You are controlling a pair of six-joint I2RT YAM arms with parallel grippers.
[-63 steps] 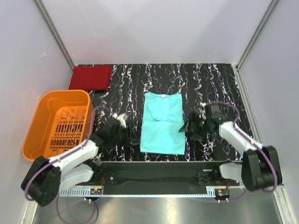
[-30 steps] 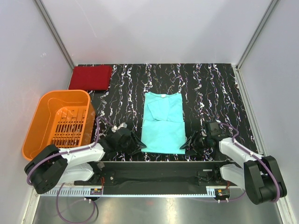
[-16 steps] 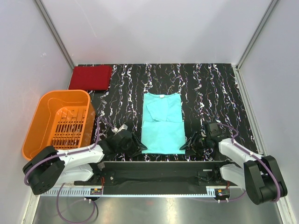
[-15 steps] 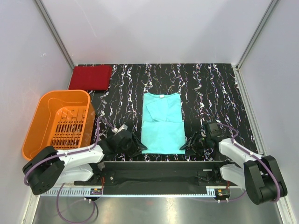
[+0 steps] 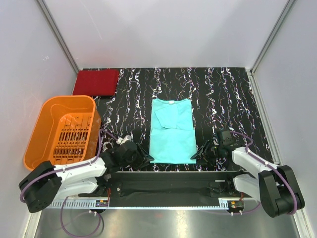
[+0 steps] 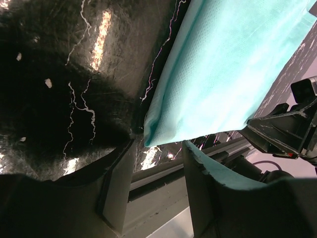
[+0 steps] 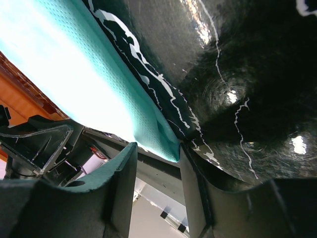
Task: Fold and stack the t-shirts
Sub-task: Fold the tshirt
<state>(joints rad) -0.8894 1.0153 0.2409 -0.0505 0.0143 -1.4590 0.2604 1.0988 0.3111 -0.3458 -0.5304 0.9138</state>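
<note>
You lowered the left gripper (image 5: pixel 144 158) and right gripper (image 5: pixel 198 154) from the flanks of the teal-green shirt (image 5: pixel 172 136) to its near hem corners, where their fingers (image 6: pixel 118 188) stood open astride each corner and the shirt lay flat and ungripped on the counter (image 5: pixel 223 94), its fold judged pending.

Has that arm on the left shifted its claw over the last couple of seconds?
Yes. The left gripper has come toward the near edge of the table, ending at the near-left corner of the teal t-shirt.

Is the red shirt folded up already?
Folded: the red shirt lies as a neat flat rectangle, no sleeves showing, in the far left corner.
</note>
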